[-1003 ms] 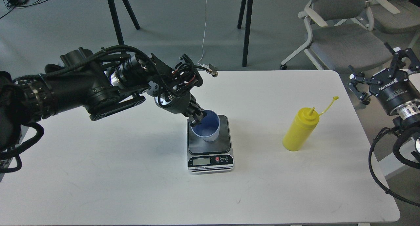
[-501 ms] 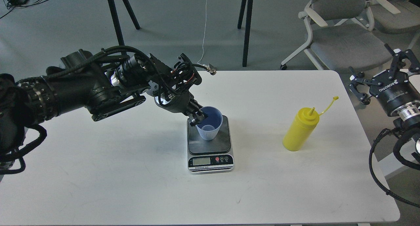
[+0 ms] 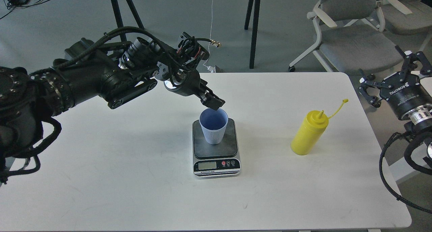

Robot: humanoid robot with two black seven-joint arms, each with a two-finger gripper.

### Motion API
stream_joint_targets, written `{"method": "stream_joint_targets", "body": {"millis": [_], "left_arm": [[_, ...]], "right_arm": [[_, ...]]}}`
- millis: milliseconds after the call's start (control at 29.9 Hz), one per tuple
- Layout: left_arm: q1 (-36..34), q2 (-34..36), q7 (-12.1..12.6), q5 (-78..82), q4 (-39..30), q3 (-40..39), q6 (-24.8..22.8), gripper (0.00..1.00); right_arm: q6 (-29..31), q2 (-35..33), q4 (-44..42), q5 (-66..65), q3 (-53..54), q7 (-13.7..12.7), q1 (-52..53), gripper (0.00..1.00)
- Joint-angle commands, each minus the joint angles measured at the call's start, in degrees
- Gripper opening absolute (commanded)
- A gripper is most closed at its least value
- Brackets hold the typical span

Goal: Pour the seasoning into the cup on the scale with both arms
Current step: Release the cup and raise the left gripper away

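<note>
The pale blue-grey ribbed cup (image 3: pixel 213 127) stands upright and free on the dark platform of the scale (image 3: pixel 216 164), at the table's middle. My left gripper (image 3: pixel 214 104) hangs just above the cup's far rim, open and empty, not touching it. The yellow seasoning bottle (image 3: pixel 307 135) stands upright to the right of the scale, with its tethered cap (image 3: pixel 344 100) hanging off to the right. My right gripper (image 3: pixel 388 75) is open and empty beyond the table's right edge, well apart from the bottle.
The white table (image 3: pixel 135 178) ends close to the bottle on the right. Grey office chairs (image 3: pixel 354 43) stand behind the right corner. Black trestle legs (image 3: pixel 253 26) stand beyond the far edge.
My left gripper set the tilted cup upright on the scale, let go of its rim and rose up and to the right. The right arm barely moved.
</note>
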Motion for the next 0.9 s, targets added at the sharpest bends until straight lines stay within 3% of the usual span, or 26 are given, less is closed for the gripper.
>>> {"method": "stream_joint_targets", "body": {"millis": [0,134,234,468,602,869], "left_arm": [[-2.9,0.35,0.0,-2.25,0.03,-0.33,0.0,0.99],[-7.91,2.63,0.0,-10.76,-0.06,-0.77,0.0,1.0],[-11.34,8.07,0.0,-18.93,-0.06,-1.39,0.0,1.0],[-11.61,22.31,0.0,-36.43,-0.06,-3.23,0.0,1.0],[-7.32,28.2,0.0,-38.55,-0.41,-6.56,0.0,1.0],[6.83,34.45,0.0,-48.82,0.29,-22.11,0.0,1.0]], "right_arm": [[0.0,-0.08,-0.01,0.0,0.32,0.0,0.09,0.99],[0.0,-0.34,-0.01,0.0,0.41,0.0,0.09,0.99],[0.0,-0.35,-0.1,-0.09,0.67,0.0,0.18,0.99],[0.0,-0.17,-0.1,-0.18,-0.03,-0.09,0.44,0.99],[0.0,0.27,-0.19,-0.18,-0.12,-0.09,0.53,0.99],[0.0,0.53,-0.01,-0.27,-3.28,-0.09,0.97,0.99]]}}
